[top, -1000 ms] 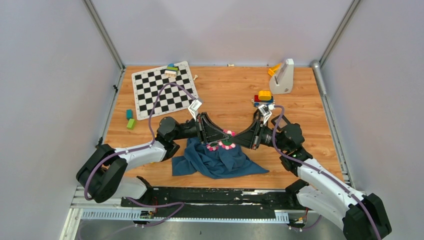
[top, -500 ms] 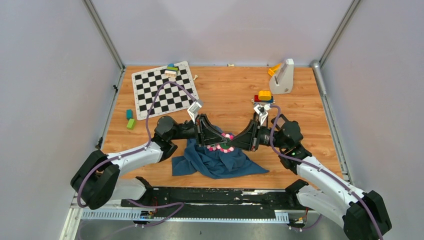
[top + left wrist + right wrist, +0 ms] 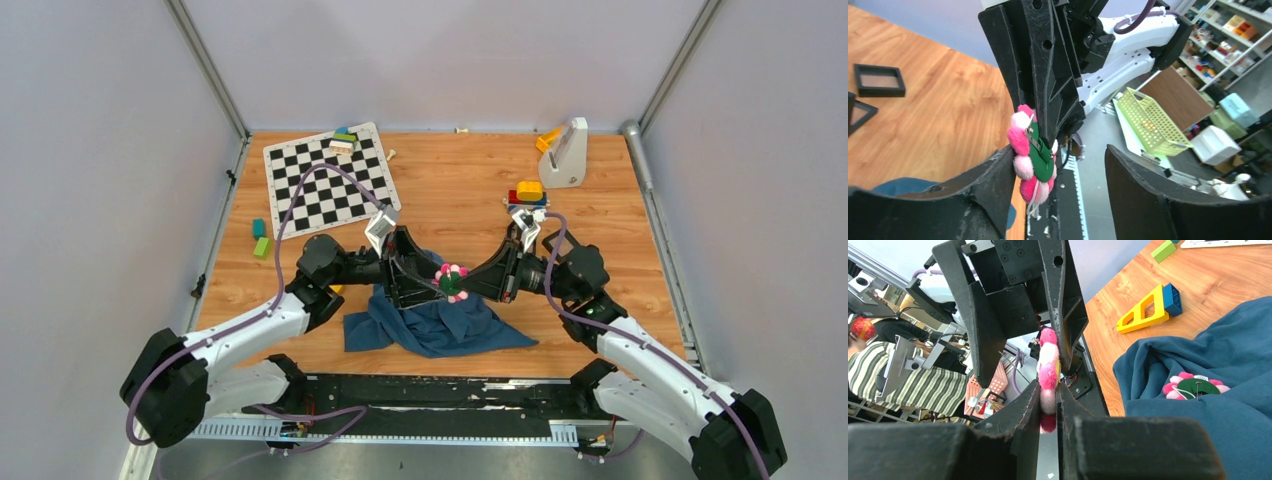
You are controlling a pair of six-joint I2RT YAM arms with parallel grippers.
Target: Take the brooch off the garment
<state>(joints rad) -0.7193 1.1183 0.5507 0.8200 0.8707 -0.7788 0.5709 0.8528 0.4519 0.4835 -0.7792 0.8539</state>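
Wooden tabletop (image 3: 450, 190) | pink-and-white flower-shaped brooch (image 3: 451, 281) pinched in right gripper (image 3: 1048, 392) — crumpled dark-blue cloth garment (image 3: 440, 325) beneath it | left gripper (image 3: 1058, 160) spread, alongside brooch.

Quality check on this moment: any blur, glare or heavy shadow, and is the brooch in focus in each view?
Top external: evenly lit, sharp, no glare, walls splayed by the wide lens; brooch small but clear. Left wrist: brooch sharp, left fingers near the lens dark with little detail. Right wrist: brooch edge-on and crisp, right fingers a dark mass across the foreground.
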